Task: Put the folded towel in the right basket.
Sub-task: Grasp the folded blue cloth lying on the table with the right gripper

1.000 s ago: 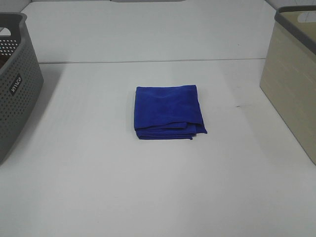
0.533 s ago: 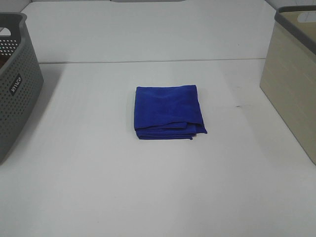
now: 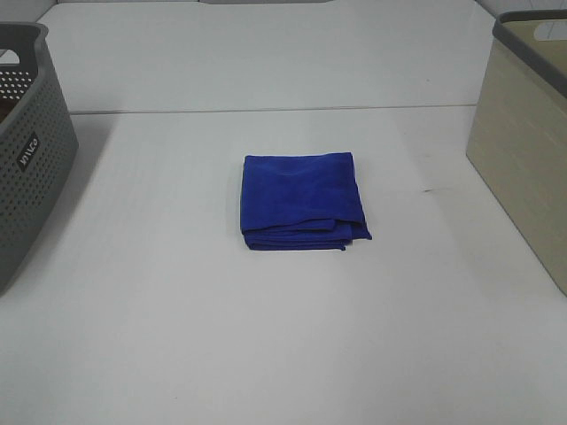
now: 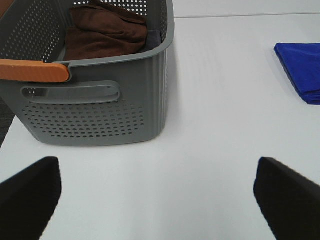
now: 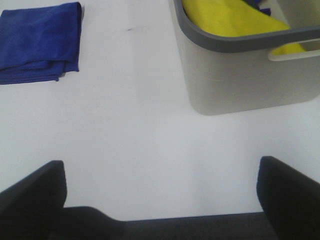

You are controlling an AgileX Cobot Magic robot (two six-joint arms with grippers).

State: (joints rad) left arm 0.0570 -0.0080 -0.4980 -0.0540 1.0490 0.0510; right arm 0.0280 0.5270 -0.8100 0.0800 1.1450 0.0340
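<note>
Stage: not begun, as I judge it; nothing is gripped and the towel lies untouched.
Folded towel (image 3: 303, 200): blue, flat on the white surface (image 3: 266, 345), about midway between the two baskets and touching neither.
Towel shape: near square, no strong long axis. The stacked loose edges face the near side, with one corner poking out toward the right basket.
Right basket (image 3: 523, 168): beige with a grey rim, at the right edge of the surface, well apart from the towel. It already holds a yellow cloth (image 5: 230, 17).
Left basket (image 3: 27, 150): grey and perforated, at the left edge, with a brown cloth (image 4: 105, 32) inside. It has no part in the task.
Left claw (image 4: 157, 192): spread wide and empty, facing the grey basket. The towel shows only at the margin of its view.
Right claw (image 5: 160, 192): spread wide and empty. Its view takes in both the towel and the beige basket.
Exterior view: neither claw reaches into the high camera's picture.
Key relation: the towel lies ahead of the right claw and toward the robot's left, the goal basket ahead and toward its right.
Nearer arm: distance looks even, but the right arm sits on the basket's side, so it is probably the better pick.
Next move, my guess: take the right claw inward over the towel, then down across the layered edge.
</note>
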